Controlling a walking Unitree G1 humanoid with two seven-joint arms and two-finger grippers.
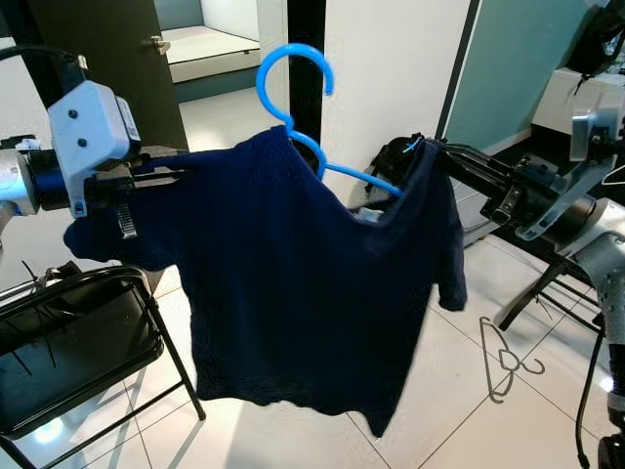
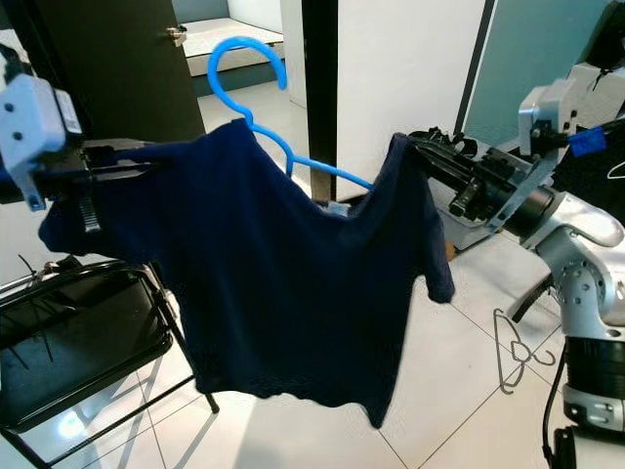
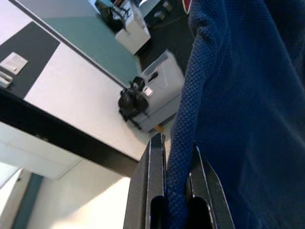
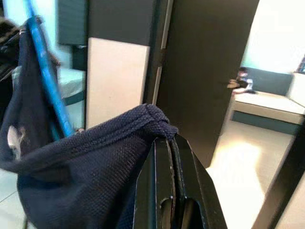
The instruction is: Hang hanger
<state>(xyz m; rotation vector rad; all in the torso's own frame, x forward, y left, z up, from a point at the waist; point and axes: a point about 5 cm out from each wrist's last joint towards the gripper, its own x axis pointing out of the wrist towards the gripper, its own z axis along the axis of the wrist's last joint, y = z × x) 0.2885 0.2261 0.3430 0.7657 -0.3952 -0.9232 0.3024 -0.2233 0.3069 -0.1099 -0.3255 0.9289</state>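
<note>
Left eye view: navy shirt (image 1: 303,283) spread mid-air on a blue hanger (image 1: 298,88), hook at 12 o'clock; left gripper (image 1: 176,178) at 9 o'clock, right gripper (image 1: 430,149) at 3 o'clock; black chair (image 1: 68,342) at 8 o'clock. Left wrist view: fingers (image 3: 152,191) clamped on shirt fabric. Right wrist view: fingers (image 4: 164,181) pinching shirt's top edge beside the hanger.

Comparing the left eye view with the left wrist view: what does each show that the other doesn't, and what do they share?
Left eye view: the whole navy shirt draped on the blue hanger, stretched between the left gripper and right gripper, a black folding chair below, and a wire hanger on the floor.

Left wrist view: the left gripper's jaws pinching a fold of the knit fabric close up, with a white cabinet and a black bag beyond.

Shared: the shirt clamped in the left gripper.
</note>
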